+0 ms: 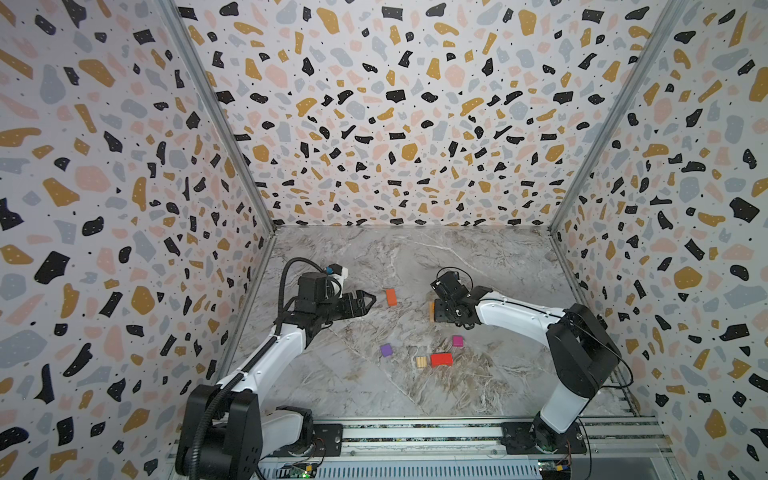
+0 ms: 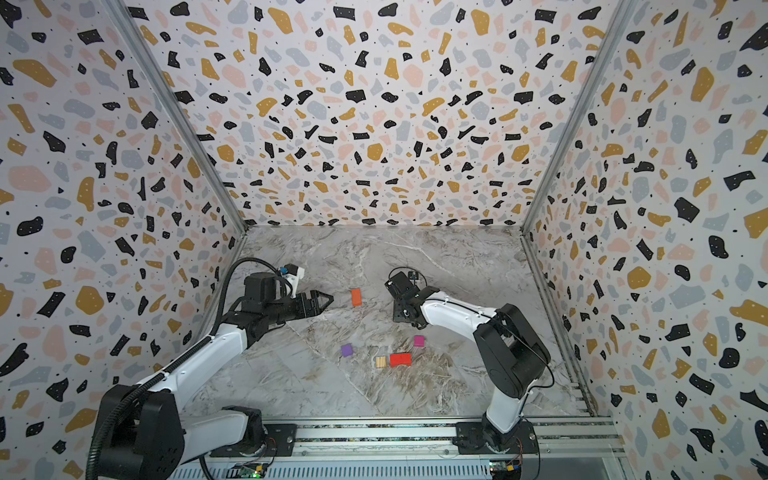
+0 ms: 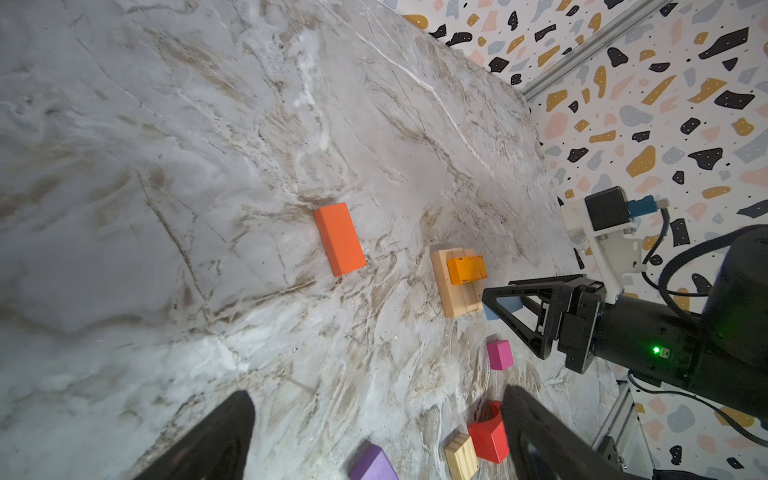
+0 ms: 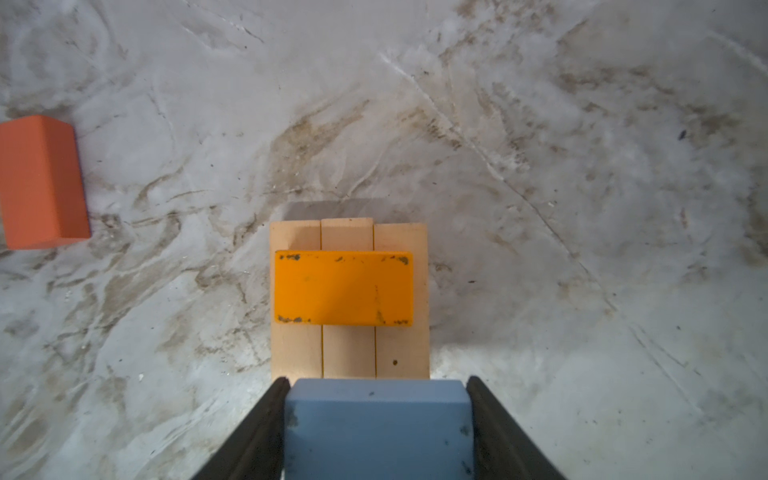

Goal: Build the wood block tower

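The tower's start is three tan planks lying side by side with a yellow-orange block across them; it also shows in the left wrist view as the tan planks. My right gripper is shut on a blue block, which hangs over the near end of the planks. In a top view the right gripper points down and covers most of the stack. My left gripper is open and holds nothing, just left of an orange-red block. The open left gripper also shows in its wrist view.
Loose blocks lie on the marble table nearer the front: a purple cube, a small tan block, a red arch block and a pink cube. Patterned walls close in the left, right and back.
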Available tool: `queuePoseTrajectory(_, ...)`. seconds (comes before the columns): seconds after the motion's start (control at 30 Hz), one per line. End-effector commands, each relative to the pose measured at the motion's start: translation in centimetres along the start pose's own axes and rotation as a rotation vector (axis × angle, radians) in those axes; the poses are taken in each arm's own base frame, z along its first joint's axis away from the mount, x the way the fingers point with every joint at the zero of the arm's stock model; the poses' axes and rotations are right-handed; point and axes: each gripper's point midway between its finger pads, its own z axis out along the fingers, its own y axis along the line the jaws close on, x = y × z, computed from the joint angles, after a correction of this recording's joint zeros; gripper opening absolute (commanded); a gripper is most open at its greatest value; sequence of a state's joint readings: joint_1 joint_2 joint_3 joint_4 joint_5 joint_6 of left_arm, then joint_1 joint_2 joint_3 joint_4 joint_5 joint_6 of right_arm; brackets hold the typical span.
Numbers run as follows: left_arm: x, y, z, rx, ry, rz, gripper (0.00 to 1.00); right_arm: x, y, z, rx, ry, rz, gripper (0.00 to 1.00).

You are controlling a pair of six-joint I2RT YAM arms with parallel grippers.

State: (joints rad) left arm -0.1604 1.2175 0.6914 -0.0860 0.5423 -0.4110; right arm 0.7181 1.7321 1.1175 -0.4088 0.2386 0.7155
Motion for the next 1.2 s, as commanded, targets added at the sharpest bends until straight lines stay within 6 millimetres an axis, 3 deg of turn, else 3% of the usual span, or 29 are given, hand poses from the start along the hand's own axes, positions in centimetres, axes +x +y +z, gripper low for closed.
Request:
queuePoseTrajectory(0.0, -0.6, -0.6, -0.2, 0.012, -0.019, 0.031, 0.94, -1.0, 0.8, -0.2, -0.017, -0.017, -0.01, 0.51)
queuePoseTrajectory(0.67, -0.6, -0.7, -0.3, 0.016, -0.02, 0.033, 0.94, -0.6, 0.9, 1.5, -0.011, -0.004, 0.013, 0.51)
queuePoseTrajectory(1.17, -0.7, -0.8, -0.3, 0.015, -0.022, 0.035, 0.94, -1.0, 1.4, 1.6, -0.023, -0.012, 0.018, 0.51)
